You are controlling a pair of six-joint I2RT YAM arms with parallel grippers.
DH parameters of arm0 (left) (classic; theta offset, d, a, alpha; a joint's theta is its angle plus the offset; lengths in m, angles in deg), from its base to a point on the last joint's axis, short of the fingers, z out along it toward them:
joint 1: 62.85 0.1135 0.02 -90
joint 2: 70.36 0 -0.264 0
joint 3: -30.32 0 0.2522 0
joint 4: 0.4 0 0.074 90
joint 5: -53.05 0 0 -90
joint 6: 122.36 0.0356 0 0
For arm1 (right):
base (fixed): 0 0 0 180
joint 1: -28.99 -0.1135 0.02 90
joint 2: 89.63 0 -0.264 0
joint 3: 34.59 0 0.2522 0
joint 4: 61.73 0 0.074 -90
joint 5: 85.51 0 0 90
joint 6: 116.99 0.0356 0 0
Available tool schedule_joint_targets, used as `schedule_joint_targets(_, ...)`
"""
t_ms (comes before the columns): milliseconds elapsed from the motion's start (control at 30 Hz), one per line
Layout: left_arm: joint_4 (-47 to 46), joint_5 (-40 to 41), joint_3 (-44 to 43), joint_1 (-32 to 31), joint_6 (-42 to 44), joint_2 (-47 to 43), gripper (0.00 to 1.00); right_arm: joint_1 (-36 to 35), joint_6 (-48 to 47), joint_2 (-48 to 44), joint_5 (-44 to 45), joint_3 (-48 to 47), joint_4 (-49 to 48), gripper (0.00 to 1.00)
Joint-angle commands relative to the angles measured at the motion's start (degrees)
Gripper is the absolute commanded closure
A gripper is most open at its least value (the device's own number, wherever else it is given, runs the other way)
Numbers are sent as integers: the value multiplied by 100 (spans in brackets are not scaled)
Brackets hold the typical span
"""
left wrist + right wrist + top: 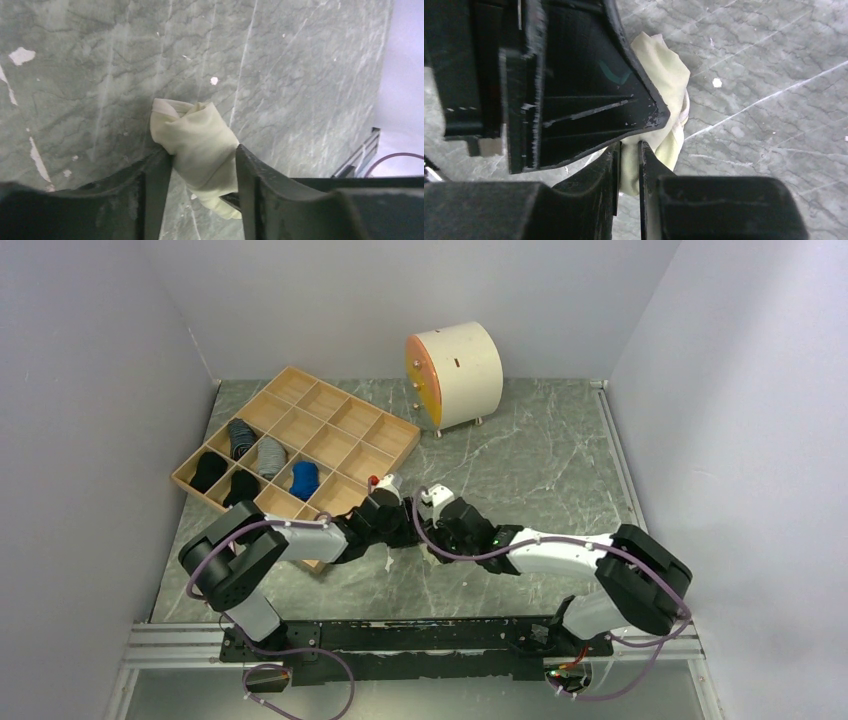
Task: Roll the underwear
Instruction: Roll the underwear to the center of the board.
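The underwear is a pale cream bundle, rolled up, over the grey marble table. In the left wrist view my left gripper has one finger against each side of it, and the cloth bulges out past the tips. My right gripper is shut narrowly on the bundle's lower end, right below the left gripper's black finger. In the top view the two grippers meet tip to tip at the table's middle and hide the cloth.
A wooden tray with many compartments sits at the back left and holds dark, grey and blue rolled items. A round cream drum cabinet stands at the back. Walls close in on three sides.
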Motion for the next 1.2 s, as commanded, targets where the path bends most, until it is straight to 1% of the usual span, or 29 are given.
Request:
schedule_joint_targets(0,102,-3,130,-41,28,-156,39,501,524,-156,-1058,667,-954,84)
schedule_joint_targets(67,-40,-57,187,-30,13,-205,34,859,865,-182,-1683,1077,-1517,86)
schedule_joint_targets(133,-112,-99,204,-39,-8,-217,30,1174,1157,-204,-2121,1399,-2045,86)
schedule_joint_targets(233,-324,-236,261,-37,-154,-156,28,1540,1514,-211,-2533,1776,-2694,87)
schedule_joint_targets(367,-754,-465,357,-69,-367,63,26,1875,1828,-134,-2812,2104,-3260,87)
schedule_joint_targets(567,-906,-508,305,-156,-392,253,26,2283,2144,13,-3100,2416,-3927,87)
schedule_joint_targets(733,-844,-506,162,-266,-343,404,30,2569,2390,278,-3245,2622,-4393,87)
schedule_joint_targets(800,-846,-469,132,-291,-351,505,34,2639,2418,391,-3350,2667,-4542,87)
schedule_joint_targets(900,-852,-449,72,-304,-337,657,45,2665,2325,415,-3406,2596,-4451,83)
schedule_joint_targets(1000,-830,-396,4,-312,-316,763,55,2666,2061,154,-3289,2471,-3941,77)
schedule_joint_targets(1067,-769,-345,-55,-316,-321,783,60,2671,1848,-125,-3094,2333,-3438,69)
schedule_joint_targets(1167,-584,-240,-127,-325,-293,755,64,2651,1440,-720,-2702,2051,-2282,57)
